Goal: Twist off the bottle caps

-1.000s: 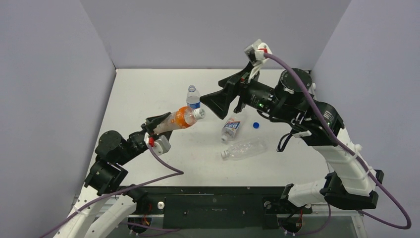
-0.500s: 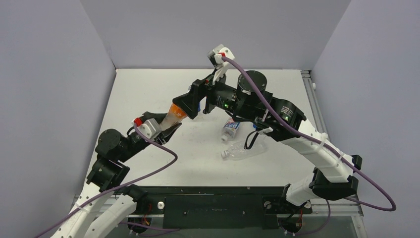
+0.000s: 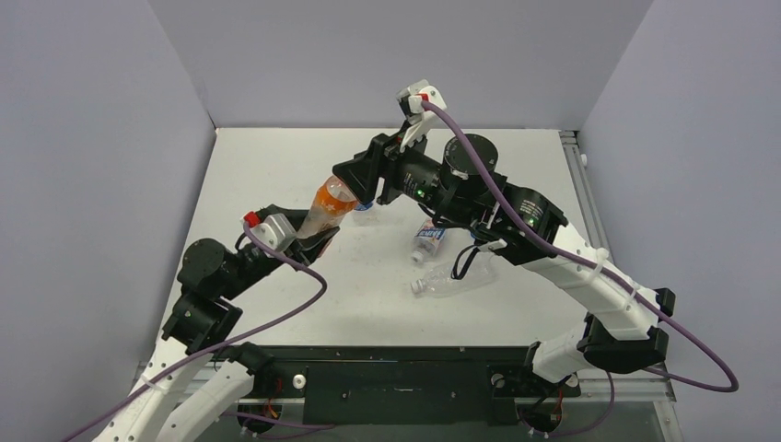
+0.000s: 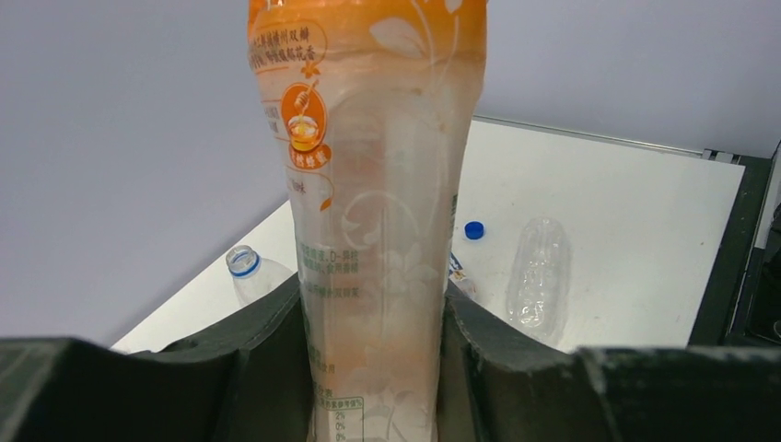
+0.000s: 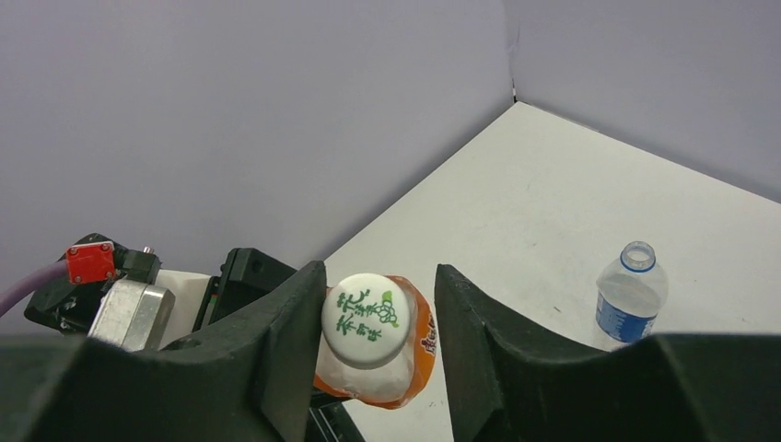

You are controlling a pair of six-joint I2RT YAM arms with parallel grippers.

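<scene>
1. The white cap (image 5: 368,318), printed in green, sits on the neck of the orange bottle (image 4: 378,230), up in the air over the left-middle of the table (image 3: 276,166).
2. The orange bottle is off the table and tilted, with its cap end pointing up and away toward the right arm and its base down in the left gripper (image 4: 373,295).
3. The left gripper is clamped on the bottle's lower body, one finger pressing each side. The grip looks firm in the left wrist view.
4. The right gripper (image 5: 379,276) brackets the cap with a finger on either side. One finger is at or almost at the cap's edge. A visible gap remains on the other side, so the jaws are narrow and not closed on the cap.
5. The short bottle (image 5: 626,295) with the blue-white label stands upright on the table just past the right gripper. Its neck is open, with a blue ring and no cap.
6. The blue-label bottle (image 3: 428,241) lies on its side near the table centre, under the right arm. I cannot tell its cap state.
7. The plain clear bottle (image 3: 456,274) lies on its side just beside it, nearer the arm bases, with its neck pointing left.
8. A blue cap (image 4: 474,230) lies loose on the table near the plain clear bottle, apart from every bottle.
9. Grey walls (image 3: 92,138) close in the table on the left, back and right.
</scene>
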